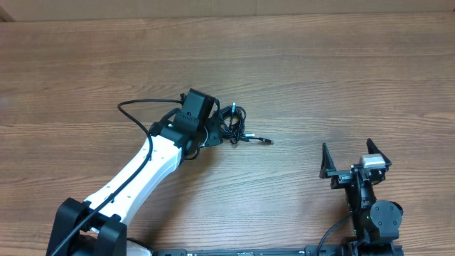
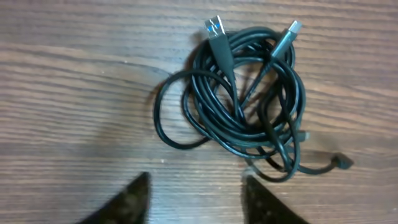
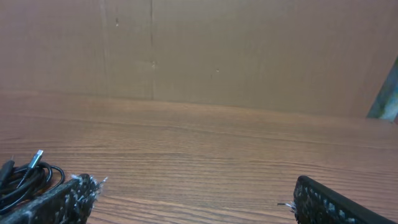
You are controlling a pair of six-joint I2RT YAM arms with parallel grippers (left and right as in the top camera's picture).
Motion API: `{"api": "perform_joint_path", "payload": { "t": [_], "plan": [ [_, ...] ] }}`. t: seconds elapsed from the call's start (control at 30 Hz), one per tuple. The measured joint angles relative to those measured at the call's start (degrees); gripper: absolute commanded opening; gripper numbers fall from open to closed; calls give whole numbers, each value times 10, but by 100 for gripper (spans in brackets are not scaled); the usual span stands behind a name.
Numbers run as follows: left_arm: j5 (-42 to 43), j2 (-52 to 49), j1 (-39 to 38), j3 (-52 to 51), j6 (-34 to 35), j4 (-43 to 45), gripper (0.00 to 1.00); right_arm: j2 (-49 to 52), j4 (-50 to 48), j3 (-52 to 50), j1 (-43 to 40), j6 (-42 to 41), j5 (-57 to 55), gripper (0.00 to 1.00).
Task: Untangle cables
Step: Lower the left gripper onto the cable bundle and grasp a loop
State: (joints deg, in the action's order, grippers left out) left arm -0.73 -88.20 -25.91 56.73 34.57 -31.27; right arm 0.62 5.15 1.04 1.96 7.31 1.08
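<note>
The cables (image 2: 249, 99) lie as one tangled bundle of thin black loops on the wooden table, with two silver-tipped plugs (image 2: 214, 26) at its far side and a small plug (image 2: 342, 162) trailing right. From overhead the cables (image 1: 232, 124) sit just right of my left gripper (image 1: 212, 132). In the left wrist view my left gripper (image 2: 194, 186) is open over bare wood beside the bundle, its right fingertip (image 2: 252, 190) at a low loop. My right gripper (image 1: 354, 160) stands open far to the right, holding nothing. In the right wrist view my right gripper (image 3: 193, 199) is open, and the cables (image 3: 18, 177) show at the far left.
The left arm's own thick black cable (image 1: 135, 117) arcs over the table left of the bundle. A brown cardboard wall (image 3: 217, 50) stands along the table's far edge. Bare wood lies between the bundle and the right arm (image 1: 373, 213).
</note>
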Motion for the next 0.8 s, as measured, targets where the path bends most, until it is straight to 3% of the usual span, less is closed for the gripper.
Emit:
{"api": "perform_joint_path", "payload": {
  "t": [0.33, 0.57, 0.8],
  "plan": [
    [-23, -33, 0, 0, 18, 42, 19, 0, 0, 0, 0, 0, 0, 100],
    [-23, -85, 0, 0, 43, 100, 32, 0, 0, 0, 0, 0, 0, 100],
    [-23, -113, 0, 0, 61, 156, 28, 0, 0, 0, 0, 0, 0, 100]
  ]
}}
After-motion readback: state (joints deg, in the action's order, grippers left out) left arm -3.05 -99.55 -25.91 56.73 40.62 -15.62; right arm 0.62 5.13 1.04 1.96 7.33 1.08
